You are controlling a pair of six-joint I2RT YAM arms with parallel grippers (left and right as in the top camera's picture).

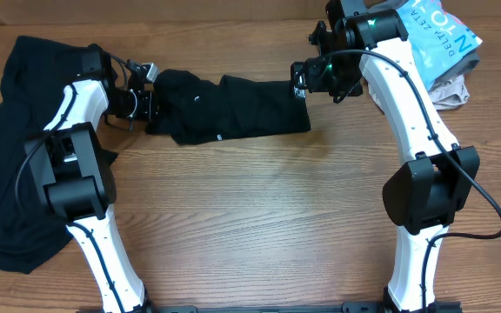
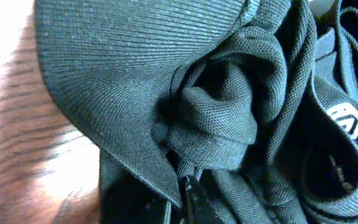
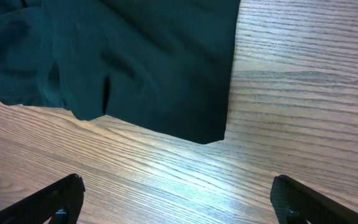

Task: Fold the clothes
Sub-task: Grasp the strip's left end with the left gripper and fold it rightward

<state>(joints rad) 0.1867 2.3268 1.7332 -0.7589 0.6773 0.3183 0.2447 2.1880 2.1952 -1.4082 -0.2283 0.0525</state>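
A black shirt (image 1: 233,109) is stretched across the wooden table (image 1: 259,217). Its bunched end is pinched tight by the left gripper (image 1: 150,104). The right gripper (image 3: 179,199) is held wide apart beside the other end.

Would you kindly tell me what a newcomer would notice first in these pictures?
A black shirt lies in a long strip across the far middle of the table, its bunched left end pinched in the shut left claw. The right claw hangs open by its right edge. A heap of black clothes fills the left side; a light blue printed garment lies far right.
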